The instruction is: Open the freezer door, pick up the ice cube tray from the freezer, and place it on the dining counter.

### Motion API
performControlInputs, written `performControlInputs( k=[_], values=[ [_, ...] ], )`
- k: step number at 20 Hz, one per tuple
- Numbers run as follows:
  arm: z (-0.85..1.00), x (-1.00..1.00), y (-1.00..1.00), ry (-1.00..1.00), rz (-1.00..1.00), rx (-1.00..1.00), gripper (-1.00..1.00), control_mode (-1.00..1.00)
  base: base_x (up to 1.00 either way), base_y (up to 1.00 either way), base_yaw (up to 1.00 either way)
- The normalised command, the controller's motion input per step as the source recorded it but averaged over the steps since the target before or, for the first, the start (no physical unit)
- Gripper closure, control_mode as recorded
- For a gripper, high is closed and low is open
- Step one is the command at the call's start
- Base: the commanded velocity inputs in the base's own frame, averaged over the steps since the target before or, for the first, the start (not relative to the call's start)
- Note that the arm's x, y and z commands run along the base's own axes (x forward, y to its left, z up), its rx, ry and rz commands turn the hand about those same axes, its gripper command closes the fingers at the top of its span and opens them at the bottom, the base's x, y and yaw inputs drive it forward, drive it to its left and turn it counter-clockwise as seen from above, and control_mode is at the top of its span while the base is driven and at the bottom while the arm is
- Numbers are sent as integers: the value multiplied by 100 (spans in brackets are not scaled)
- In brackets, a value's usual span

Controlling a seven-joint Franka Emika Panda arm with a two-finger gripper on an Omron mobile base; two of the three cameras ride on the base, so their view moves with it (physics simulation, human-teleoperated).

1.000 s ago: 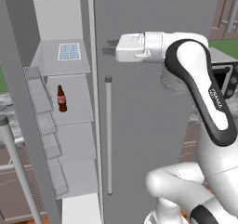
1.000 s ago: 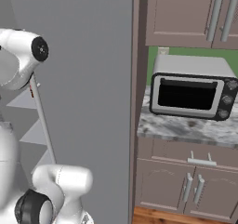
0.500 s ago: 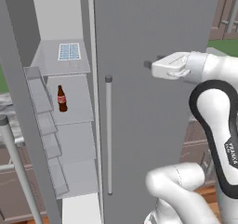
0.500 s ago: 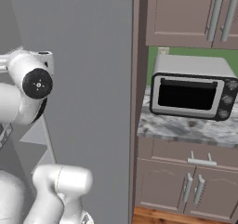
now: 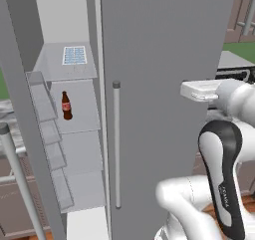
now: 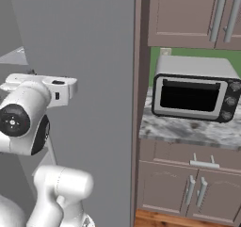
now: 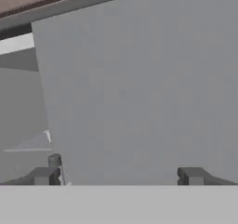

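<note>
From the left base view, I see the freezer (image 5: 69, 134) standing open, its door (image 5: 20, 134) swung out at the left edge. The ice cube tray (image 5: 74, 55) lies flat on the top shelf, and a brown bottle (image 5: 65, 105) stands upright one shelf below. My hand is over to the right, in front of the wider plain grey door (image 5: 164, 84), well apart from the tray and past that door's bar handle (image 5: 116, 144).

In the right base view, the arm's wrist sits against that same plain door (image 6: 89, 80); a toaster oven (image 6: 195, 92) rests on the marbled counter (image 6: 188, 129) beside the fridge.

In the hand view, the gripper (image 7: 118, 175) has its fingertips (image 7: 44, 175) spread fully wide with nothing between them, facing the flat grey door panel up close.

My worry is the swing back toward the freezer: the hand could clip the bar handle or the plain door's edge. Reaching in too low could knock the bottle over, and a shallow grasp on the flat tray may slip.
</note>
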Motion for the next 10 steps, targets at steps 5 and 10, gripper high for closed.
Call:
performControlInputs(
  k=[5, 10],
  values=[
    [-5, -47, -60, 33, -34, -1, -100, -100, 0, 0, 0],
    [-21, -35, -28, 41, -24, -2, -100, -100, 0, 0, 0]
  ],
)
